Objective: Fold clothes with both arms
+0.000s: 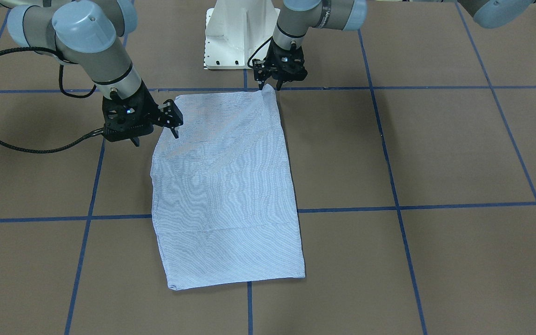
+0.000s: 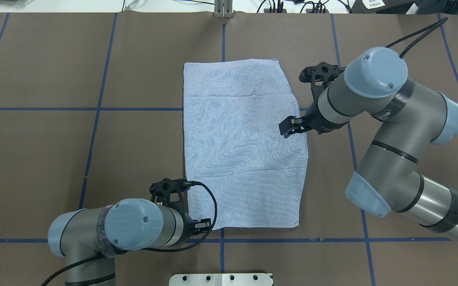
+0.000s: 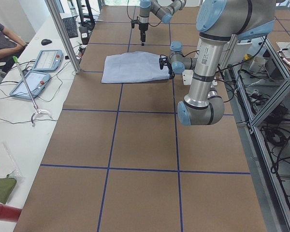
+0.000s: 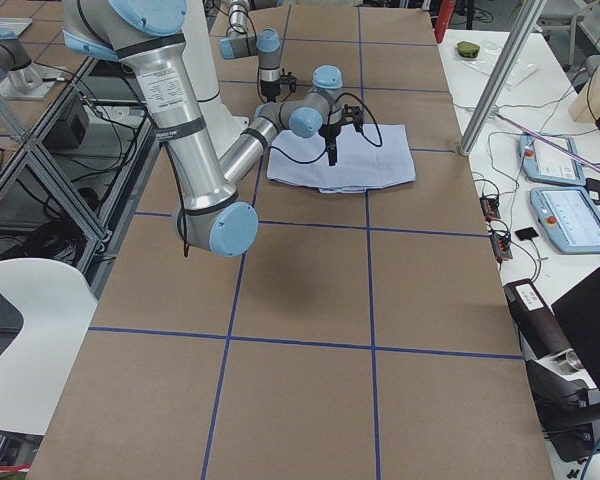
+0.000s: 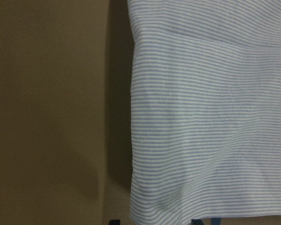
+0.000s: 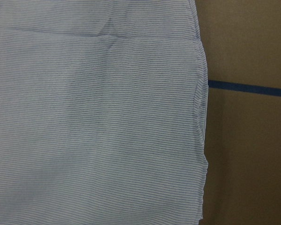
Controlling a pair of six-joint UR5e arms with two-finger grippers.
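Shirt (image 1: 226, 195): lying folded into a tall rectangle, flat on the table, filling the centre of the front-facing view. In the overhead view (image 2: 241, 159) a crease is running across its upper part.
Table (image 1: 435, 163): brown, with blue tape lines (image 1: 435, 205) dividing it into squares. The shirt is lying over one crossing of them.
Left gripper (image 1: 269, 86): pointing down at the shirt's upper right corner in the front-facing view, which is its lower left corner in the overhead view (image 2: 202, 223). The jaws are standing open, one finger on each side of the corner, where the cloth is rising slightly. Whether they are touching it, I cannot tell.
Left wrist view: the shirt's (image 5: 210, 117) edge is running top to bottom, with bare table on the left. Two dark tips are peeking in at the bottom edge, well apart.
Right gripper (image 1: 156, 138): hanging at the shirt's left edge, upper left of centre in the front-facing view, and at its right edge in the overhead view (image 2: 290, 126). The jaws are standing open, one fingertip (image 1: 175, 133) over the cloth and the other over bare table.
Right wrist view: cloth (image 6: 93, 117) is filling the left and centre, with its wavy edge on the right crossing a tape line.
Base (image 1: 231, 37): white, sitting at top centre, just beyond the shirt.
Person (image 3: 0, 34): sitting at the upper left of the exterior left view.
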